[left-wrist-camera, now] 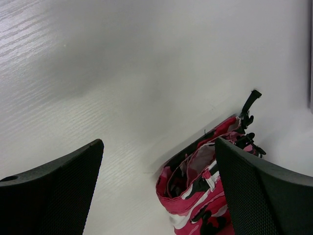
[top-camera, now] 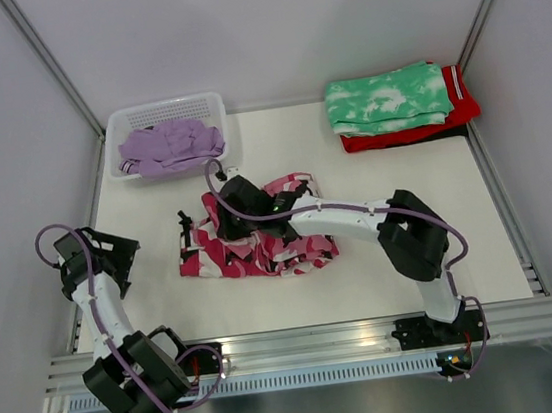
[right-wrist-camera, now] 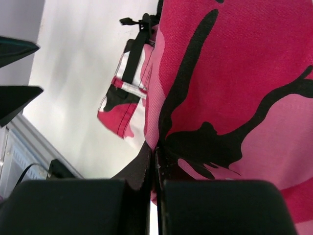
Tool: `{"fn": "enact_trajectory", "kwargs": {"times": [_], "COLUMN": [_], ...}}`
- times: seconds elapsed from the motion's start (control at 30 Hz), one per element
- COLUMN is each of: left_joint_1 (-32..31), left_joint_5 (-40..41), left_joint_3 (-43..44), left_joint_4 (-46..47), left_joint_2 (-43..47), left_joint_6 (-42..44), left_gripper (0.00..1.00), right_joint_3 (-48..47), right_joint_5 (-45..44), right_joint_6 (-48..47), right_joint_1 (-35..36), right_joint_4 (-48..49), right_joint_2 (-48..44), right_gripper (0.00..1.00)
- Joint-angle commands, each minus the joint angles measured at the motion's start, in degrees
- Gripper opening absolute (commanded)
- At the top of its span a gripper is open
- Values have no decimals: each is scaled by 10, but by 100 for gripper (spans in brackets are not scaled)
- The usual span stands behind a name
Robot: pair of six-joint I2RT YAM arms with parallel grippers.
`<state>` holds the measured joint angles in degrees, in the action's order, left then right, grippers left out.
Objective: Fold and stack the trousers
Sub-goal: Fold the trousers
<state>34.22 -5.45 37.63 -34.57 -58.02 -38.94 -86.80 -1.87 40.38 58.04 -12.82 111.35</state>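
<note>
The camo trousers [top-camera: 262,254] lie bunched on the worktop [top-camera: 414,260], pinched in the closed right tool [right-wrist-camera: 155,164], while the left tool [left-wrist-camera: 159,144] nearby gapes wide.

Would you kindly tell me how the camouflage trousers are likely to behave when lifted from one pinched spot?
Probably floppy: the camouflage trousers lie crumpled in soft folds, so they should drape from the right gripper pinching them. Likely light, being thin cloth. The loose strap may dangle and snag.
</note>
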Motion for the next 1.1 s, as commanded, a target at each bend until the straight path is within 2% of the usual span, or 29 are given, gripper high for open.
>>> {"fn": "enact_trajectory", "kwargs": {"times": [0.0, 0.17, 0.43, 0.6, 0.67, 0.73, 0.77, 0.8, 0.87, 0.97, 1.07], "left_joint_1": [9, 15, 15, 15, 15, 15, 15, 15, 15, 14, 14], "left_joint_5": [-26, -48, -60, -60, -57, -60, -61, -65, -85, -140, -191], "left_joint_3": [-10, -15, -22, -21, -21, -20, -19, -19, -17, -10, -3], "left_joint_4": [7, 12, 17, 17, 17, 16, 16, 20, 23, 29, 49], "left_joint_2": [13, 16, 26, 27, 30, 33, 34, 35, 37, 36, 38], "left_joint_6": [28, 40, 45, 49, 51, 52, 54, 56, 60, 57, 58], "left_gripper": [100, 99, 99, 99, 99, 99, 99, 99, 100, 100, 100], "right_joint_3": [-56, -67, -71, -104, -126, -155, -161, -166, -173, -195, -210], "right_joint_5": [-35, -95, -61, -62, -56, -52, -49, -46, -51, -46, -66], "right_joint_6": [56, 97, 126, 105, 95, 80, 54, 42, 3, -51, -76], "right_joint_1": [15, 28, 38, 57, 59, 58, 59, 59, 59, 54, 46], "right_joint_4": [73, 89, 150, 136, 100, 52, 40, 28, -9, -64, -122], "right_joint_2": [37, 67, 91, 117, 131, 135, 131, 126, 99, 61, 16], "right_gripper": [0, 0, 0, 1, 14, 33, 43, 60, 78, 84, 84]}}
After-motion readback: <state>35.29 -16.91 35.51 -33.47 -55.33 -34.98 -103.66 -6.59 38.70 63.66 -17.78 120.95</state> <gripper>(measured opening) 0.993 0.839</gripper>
